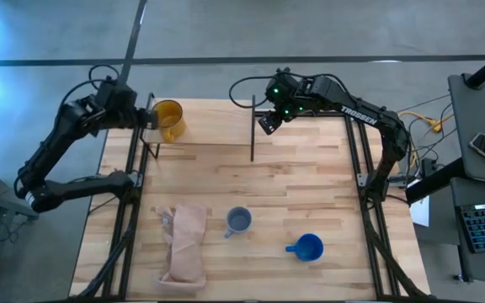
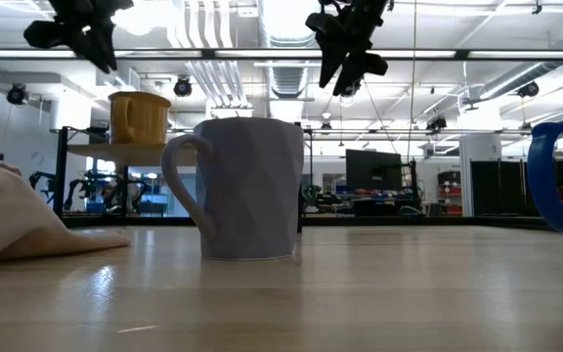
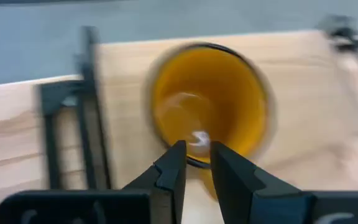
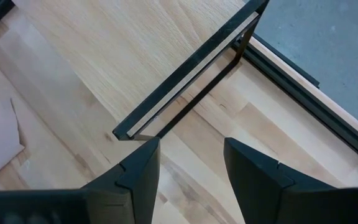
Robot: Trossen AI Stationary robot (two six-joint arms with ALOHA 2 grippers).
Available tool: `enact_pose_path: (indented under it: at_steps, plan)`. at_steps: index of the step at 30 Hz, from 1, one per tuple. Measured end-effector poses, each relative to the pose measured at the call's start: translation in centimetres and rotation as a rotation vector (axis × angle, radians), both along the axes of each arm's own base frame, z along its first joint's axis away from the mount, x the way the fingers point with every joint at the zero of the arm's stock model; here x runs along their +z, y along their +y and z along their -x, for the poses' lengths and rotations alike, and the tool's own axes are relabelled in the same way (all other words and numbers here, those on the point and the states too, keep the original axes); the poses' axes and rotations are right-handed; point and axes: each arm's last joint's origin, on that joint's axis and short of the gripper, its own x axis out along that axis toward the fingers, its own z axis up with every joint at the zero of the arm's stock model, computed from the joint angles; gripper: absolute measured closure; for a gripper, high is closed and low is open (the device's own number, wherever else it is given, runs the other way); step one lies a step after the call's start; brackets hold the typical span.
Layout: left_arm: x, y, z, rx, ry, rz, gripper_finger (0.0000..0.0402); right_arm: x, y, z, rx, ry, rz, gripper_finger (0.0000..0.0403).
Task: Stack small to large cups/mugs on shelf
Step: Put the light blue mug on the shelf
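Observation:
The yellow-orange mug (image 1: 168, 118) stands upright on its base on the left end of the light-wood shelf (image 1: 205, 126); the low view shows it raised above the table (image 2: 139, 117). My left gripper (image 1: 146, 118) hovers above the mug's rim (image 3: 210, 99), fingers only narrowly apart, clear of it in the low view (image 2: 91, 39). My right gripper (image 1: 268, 122) is open and empty, high over the shelf's right end (image 4: 185, 81). The pale grey-blue mug (image 1: 238, 221) and the bright blue mug (image 1: 307, 247) stand on the tabletop near the front.
A tan cloth (image 1: 183, 244) lies crumpled at the table's near left, beside the grey-blue mug. Thin black posts (image 1: 253, 126) stand at the shelf's ends. Black frame rails run along the table's left and right sides (image 1: 356, 168).

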Motion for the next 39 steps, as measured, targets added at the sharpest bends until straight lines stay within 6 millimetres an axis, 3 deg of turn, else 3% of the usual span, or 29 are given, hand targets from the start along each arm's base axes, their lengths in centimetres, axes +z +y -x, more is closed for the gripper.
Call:
enact_pose_path:
  at_steps: [5,14,19,28,34,39]
  plan:
    - [-0.6,-1.3,-1.4,-0.156,-0.152,0.039,0.0343,0.0,-0.1,0.0,-0.002,0.000,0.000,0.0232]
    - [-4.7,-5.1,-2.9,-0.335,-0.262,0.178,0.0343,0.0,0.0,0.1,-0.002,0.008,-0.004,0.0232]
    - [-5.3,-6.9,-3.1,-0.485,-0.359,0.179,0.0343,-0.2,0.0,0.3,-0.002,0.028,-0.013,0.0232]
    - [-8.4,-9.3,-3.2,-0.700,-0.254,0.271,0.0343,-0.5,0.5,0.9,0.020,0.097,-0.077,0.0232]
    - [-9.9,-9.9,-4.0,-0.743,-0.182,0.297,0.0343,-0.8,2.8,0.6,0.126,0.139,-0.164,0.0232]
    - [-11.3,-10.3,-4.4,-0.774,-0.132,0.328,0.0343,-1.1,6.3,0.6,0.207,0.236,-0.219,0.0232]
